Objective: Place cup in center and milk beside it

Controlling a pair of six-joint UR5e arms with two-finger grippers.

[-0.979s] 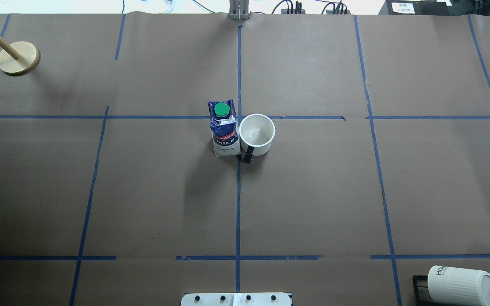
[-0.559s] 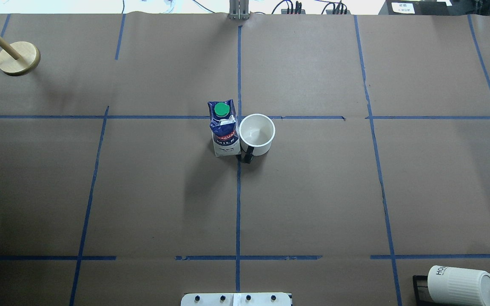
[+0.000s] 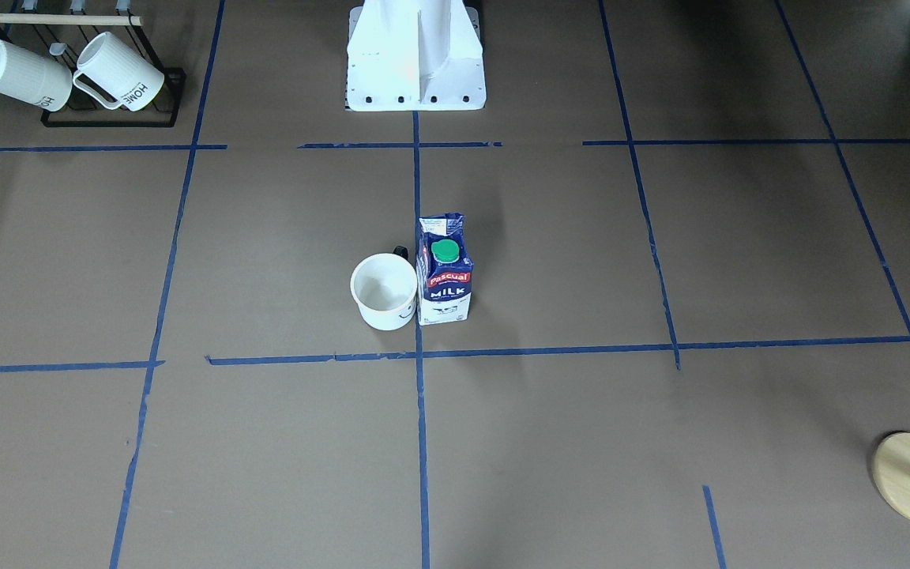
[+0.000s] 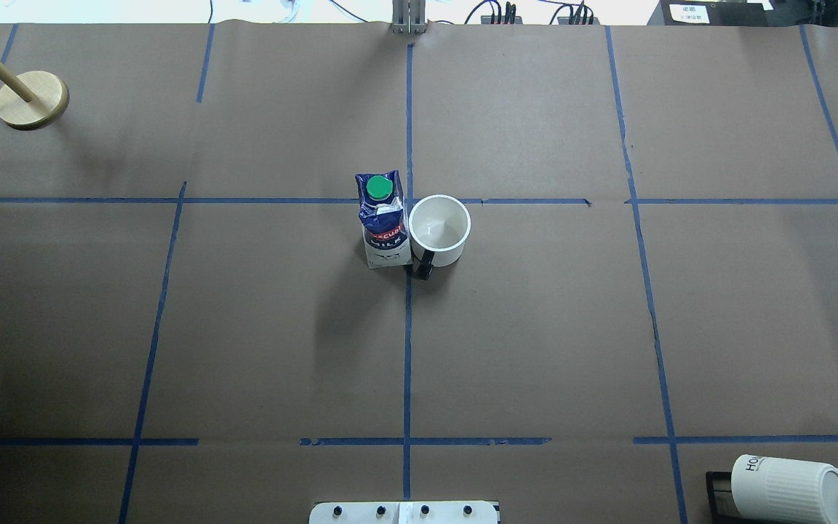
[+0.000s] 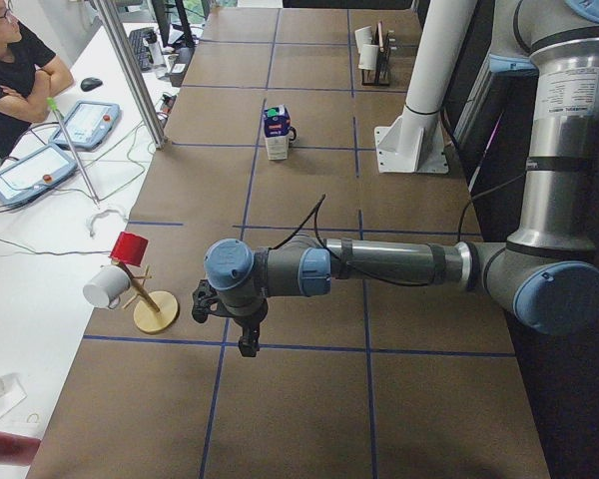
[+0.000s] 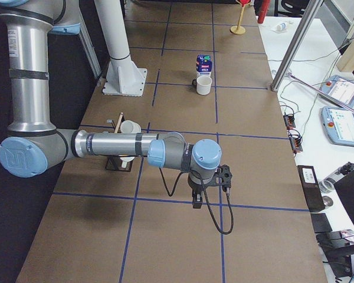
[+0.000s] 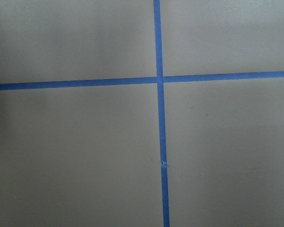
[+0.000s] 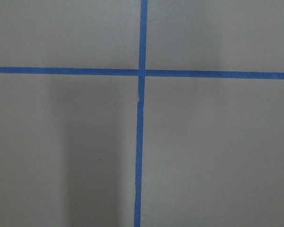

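The cup (image 4: pixel 439 229) stands upright by the center tape crossing (image 4: pixel 409 201), its black handle toward the robot; its smiley face shows in the front view (image 3: pixel 384 291). The milk (image 4: pixel 384 222) stands upright right beside it, on the robot's left of it (image 3: pixel 445 273), touching or nearly so. The left gripper (image 5: pixel 245 334) hangs low over the table far from both, near the wooden stand. The right gripper (image 6: pixel 196 197) hangs low at the other end of the table. I cannot tell whether either is open or shut. Both wrist views show only tape crossings on brown paper.
A black rack with ribbed "HOME" mugs (image 3: pixel 107 75) sits at the near right corner (image 4: pixel 786 487). A wooden peg stand (image 4: pixel 31 98) is at the far left. The robot's white base (image 3: pixel 415 55) is at the near edge. An operator (image 5: pixel 10 70) sits beyond the table.
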